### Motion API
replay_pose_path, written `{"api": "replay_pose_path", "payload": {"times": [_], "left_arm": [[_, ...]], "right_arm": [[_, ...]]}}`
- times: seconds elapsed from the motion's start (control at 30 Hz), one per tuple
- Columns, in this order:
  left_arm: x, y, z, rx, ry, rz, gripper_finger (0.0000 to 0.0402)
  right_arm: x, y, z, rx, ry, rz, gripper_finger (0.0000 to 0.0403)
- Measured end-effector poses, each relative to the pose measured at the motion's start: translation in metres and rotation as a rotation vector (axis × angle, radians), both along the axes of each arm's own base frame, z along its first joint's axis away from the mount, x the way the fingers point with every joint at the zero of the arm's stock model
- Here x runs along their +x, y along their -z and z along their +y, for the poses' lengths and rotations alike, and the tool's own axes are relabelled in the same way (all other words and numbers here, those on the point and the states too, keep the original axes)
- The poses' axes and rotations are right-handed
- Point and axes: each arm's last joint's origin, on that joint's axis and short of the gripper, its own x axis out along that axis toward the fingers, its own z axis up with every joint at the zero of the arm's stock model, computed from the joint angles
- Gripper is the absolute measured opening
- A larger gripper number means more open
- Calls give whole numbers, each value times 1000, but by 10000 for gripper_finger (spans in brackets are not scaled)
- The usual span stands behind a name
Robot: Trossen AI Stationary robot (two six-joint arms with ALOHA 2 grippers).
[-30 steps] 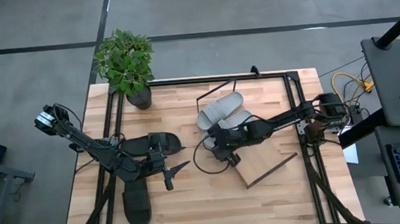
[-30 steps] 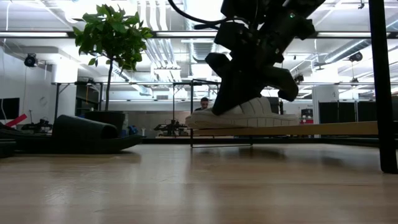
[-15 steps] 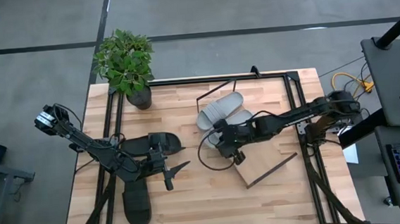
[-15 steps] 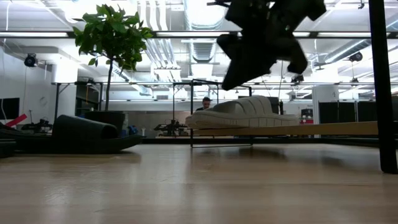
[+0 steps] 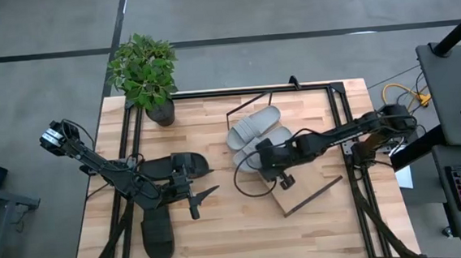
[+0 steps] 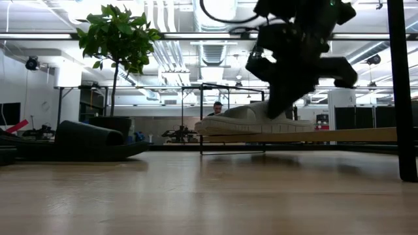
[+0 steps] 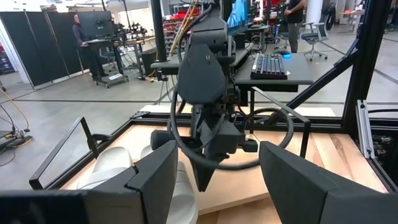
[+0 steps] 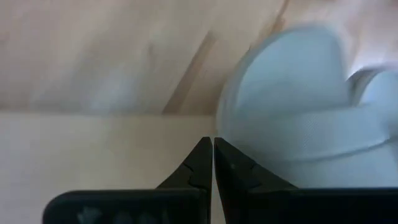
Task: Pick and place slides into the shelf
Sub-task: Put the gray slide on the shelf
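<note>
Two light grey slides [image 5: 255, 127] lie side by side on the shelf's plywood board [image 5: 304, 187], at its far end. The board sits slanted in a thin black rod frame [image 5: 245, 105]. My right gripper [image 5: 286, 180] is shut and empty over the board, just by the near end of a grey slide [image 8: 298, 106]. One black slide [image 5: 176, 165] lies on the table at the left and the other [image 5: 158, 232] near the front edge. My left gripper [image 5: 201, 198] is open and empty beside the first black slide.
A potted plant [image 5: 147, 70] stands at the table's far left corner. Black frame rails [image 5: 353, 137] run along the table's left, right and far sides. Bare tabletop [image 5: 238, 234] lies between the black slides and the shelf.
My right gripper has risen off the grey slide, gone toward the table's right edge and come down again over the board beside the slide. Both grey slides stay where they were on the board.
</note>
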Motion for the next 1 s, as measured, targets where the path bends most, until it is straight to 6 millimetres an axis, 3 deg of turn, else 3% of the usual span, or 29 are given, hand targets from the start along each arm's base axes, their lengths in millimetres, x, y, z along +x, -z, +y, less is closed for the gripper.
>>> {"api": "replay_pose_path", "payload": {"times": [0.47,1.0], "left_arm": [[0,0,0,0,0,-1,211],[0,0,0,0,1,-1,211]], "right_arm": [[-10,18,-26,-26,113,61,8],[-12,12,-23,-5,129,42,8]]}}
